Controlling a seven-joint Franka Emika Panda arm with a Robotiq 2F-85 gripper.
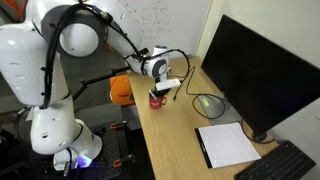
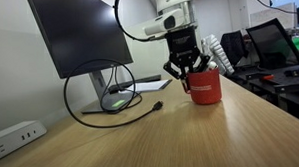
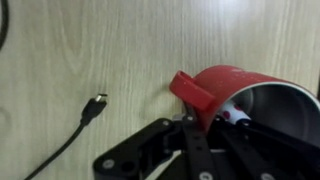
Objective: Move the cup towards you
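Observation:
The red cup (image 2: pixel 204 88) stands on the wooden desk (image 2: pixel 191 137), also seen in an exterior view (image 1: pixel 156 99). In the wrist view the cup (image 3: pixel 235 82) fills the right side, with its handle pointing left and a dark grey inside. My gripper (image 2: pixel 187 70) comes down from above onto the cup's rim on the handle side. In the wrist view its black fingers (image 3: pixel 212 122) straddle the cup's wall, one inside and one outside, closed on it. The cup's base rests on the desk.
A black monitor (image 1: pixel 260 70) stands at the desk's back, with a looped black cable (image 2: pixel 110 100) whose plug (image 3: pixel 95 106) lies near the cup. An orange boxy thing (image 1: pixel 121 89) sits beyond the desk edge. Paper (image 1: pixel 227 143), a keyboard (image 1: pixel 285 165) and a power strip (image 2: pixel 16 136) lie further off.

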